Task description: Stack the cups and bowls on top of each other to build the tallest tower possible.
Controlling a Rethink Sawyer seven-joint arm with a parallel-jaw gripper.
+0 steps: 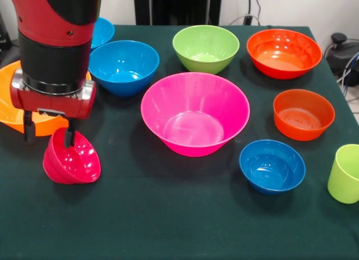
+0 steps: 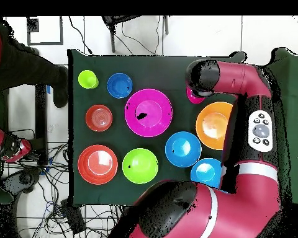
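On the left of the front view, a big orange plastic bowl (image 1: pixel 12 111) sits at the edge of the dark green worktop (image 1: pixel 168 215), partly hidden by the red and black robot arm (image 1: pixel 53 46). The arm comes down from the top, and its gripper (image 1: pixel 47 137) is open above a nested stack of small crimson plastic bowls (image 1: pixel 72 159), with neither finger in it. The crimson stack is tipped on its side, with its open mouth turned to the right and toward the camera.

Behind the arm, a small blue plastic bowl (image 1: pixel 102 31) peeks out at the far edge. Next to it stands a medium blue plastic bowl (image 1: pixel 123 66), upright.

In the middle is the big pink plastic bowl (image 1: pixel 194 114), upright and empty. Behind it stands a green plastic bowl (image 1: pixel 205 48).

More to the right, a big red-orange plastic bowl (image 1: pixel 284 52) sits at the far side. In front of it is a smaller red-orange plastic bowl (image 1: pixel 303 114). Nearer the camera is another small blue plastic bowl (image 1: pixel 272 165).

At the right edge stands the lime-green plastic cup (image 1: pixel 344 173), upright.

All the other bowls and the cup stand apart. Nothing else is stacked on anything.

In the overhead view, a person's dark trouser leg and shoe show at the top left, off the worktop.
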